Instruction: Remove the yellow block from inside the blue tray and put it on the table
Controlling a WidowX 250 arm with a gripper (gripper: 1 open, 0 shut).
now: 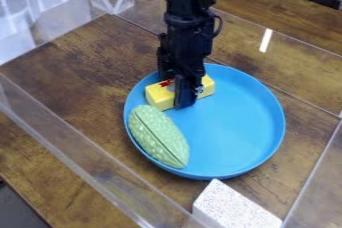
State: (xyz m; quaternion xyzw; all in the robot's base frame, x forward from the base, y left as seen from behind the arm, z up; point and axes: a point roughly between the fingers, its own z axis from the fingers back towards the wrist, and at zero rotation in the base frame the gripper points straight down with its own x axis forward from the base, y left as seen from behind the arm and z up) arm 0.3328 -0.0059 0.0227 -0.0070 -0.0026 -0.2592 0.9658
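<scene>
Yellow block (164, 96): small, rectangular, white-and-red label on top. Lies inside blue tray (247, 132), near back-left rim, just behind green oval item (159, 135). Block sits directly under claw (183, 89), which points straight down. Claw fingers clamped tight on block; block not lifted off tray.
</scene>
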